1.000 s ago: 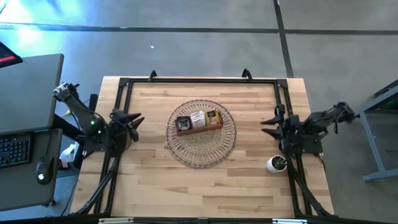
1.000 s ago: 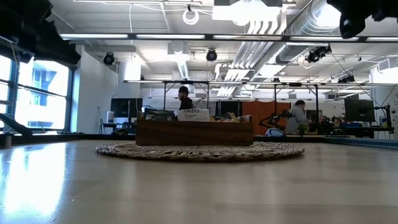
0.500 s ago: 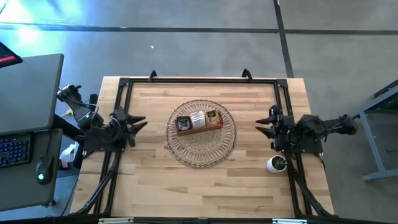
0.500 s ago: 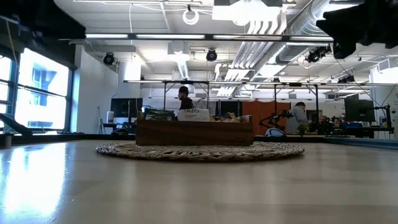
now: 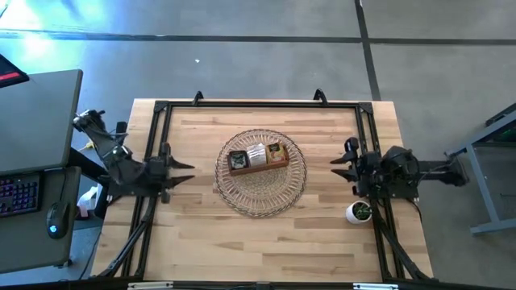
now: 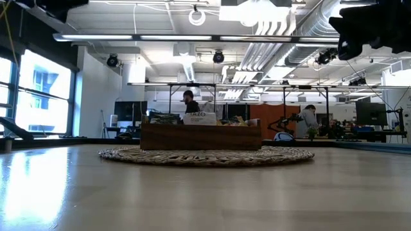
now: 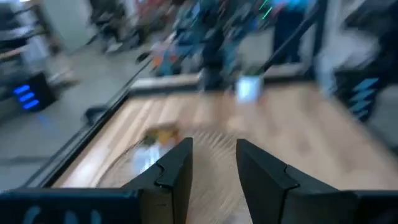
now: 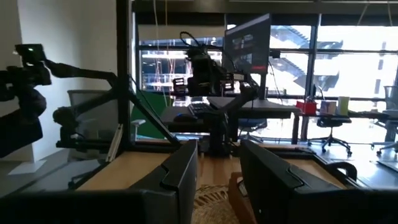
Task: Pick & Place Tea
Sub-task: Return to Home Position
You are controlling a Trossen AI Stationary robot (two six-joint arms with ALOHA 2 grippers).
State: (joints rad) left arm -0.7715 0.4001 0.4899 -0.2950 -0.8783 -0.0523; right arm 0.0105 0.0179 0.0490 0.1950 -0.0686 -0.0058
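Note:
The tea sachets (image 5: 257, 154) stand on edge in a brown wooden tray (image 5: 258, 166). The tray rests on a round wicker basket (image 5: 260, 193) at the table's middle. In the low view a white sachet (image 6: 200, 117) sticks up above the tray (image 6: 200, 137). My left gripper (image 5: 189, 171) hovers left of the basket, open and empty, pointing at it; its wrist view shows the gap (image 7: 213, 146) between the fingers. My right gripper (image 5: 334, 167) hovers right of the basket, also open and empty (image 8: 219, 146).
A small white pot with a green plant (image 5: 359, 212) stands near the right arm's base. A black frame (image 5: 258, 103) runs along the far, left and right table edges. Bare wooden table (image 5: 258, 242) lies in front of the basket. People and desks show beyond the table (image 6: 308, 120).
My left gripper has risen, rolled about its own axis and tipped toward level, ending pointed at the basket. My right arm has swung toward the table's near edge, straightened and sunk a little. Both gaps look unchanged. The tray and basket have not moved.

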